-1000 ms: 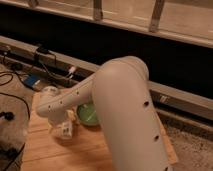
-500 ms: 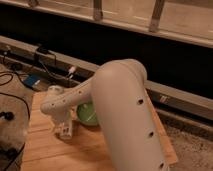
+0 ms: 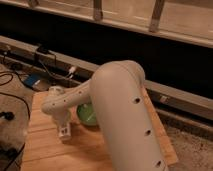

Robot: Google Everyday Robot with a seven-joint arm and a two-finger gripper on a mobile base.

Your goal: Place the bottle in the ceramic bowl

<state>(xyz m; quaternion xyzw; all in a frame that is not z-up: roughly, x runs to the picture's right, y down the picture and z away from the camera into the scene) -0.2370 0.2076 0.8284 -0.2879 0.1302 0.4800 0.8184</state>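
The green ceramic bowl [image 3: 86, 115] sits on the wooden table [image 3: 50, 155], mostly hidden behind my thick white arm [image 3: 122, 105]. My gripper [image 3: 64, 131] hangs from the wrist just left of the bowl and reaches down to the table top. I cannot make out the white bottle apart from the gripper's pale parts. It may be within the gripper or hidden by the arm.
Black cables [image 3: 10, 100] and a blue device [image 3: 31, 80] lie left of the table. A dark wall with a grey ledge [image 3: 175, 95] runs behind it. Speckled floor [image 3: 192, 145] lies to the right.
The wrist joint has shifted slightly. The gripper stays low, just left of the bowl.
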